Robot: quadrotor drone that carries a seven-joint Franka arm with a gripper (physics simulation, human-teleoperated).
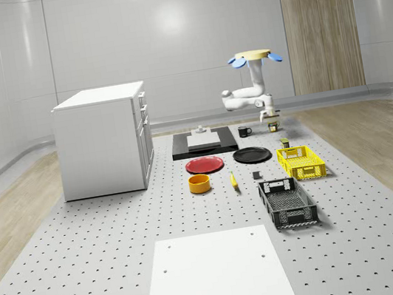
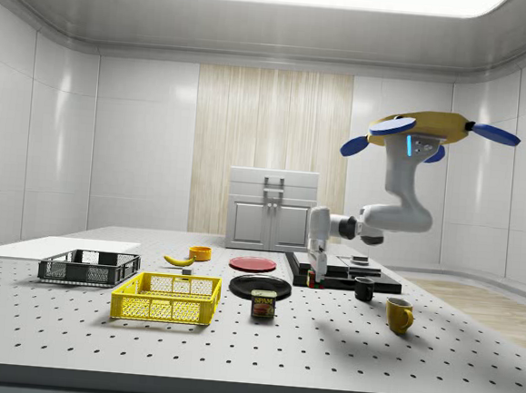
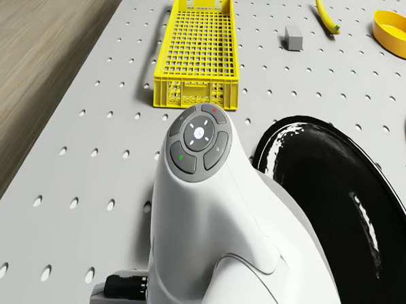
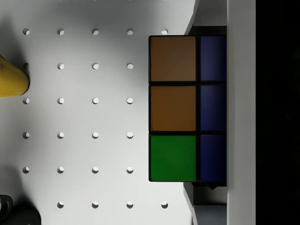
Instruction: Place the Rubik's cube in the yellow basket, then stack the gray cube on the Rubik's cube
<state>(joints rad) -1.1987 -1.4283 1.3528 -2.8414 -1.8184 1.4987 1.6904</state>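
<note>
The gripper (image 2: 315, 275) hangs low over the table (image 1: 89, 269) and pinches the Rubik's cube (image 4: 187, 108). The drone (image 2: 429, 129) hovers above the table's far end, at about 12 o'clock from the yellow basket (image 1: 300, 162) in the whole-scene view. The gray cube (image 3: 293, 37) sits on the table near the basket's long side.

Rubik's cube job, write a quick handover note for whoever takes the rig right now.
Drone hovers above the table by the black plate.
Gripper hangs low, right at the Rubik's cube; grip unconfirmed.
Yellow basket is empty; the gray cube sits on the table beside it.
Done: nothing placed.
Left: Rubik's cube into the basket, then gray cube on top.
</note>
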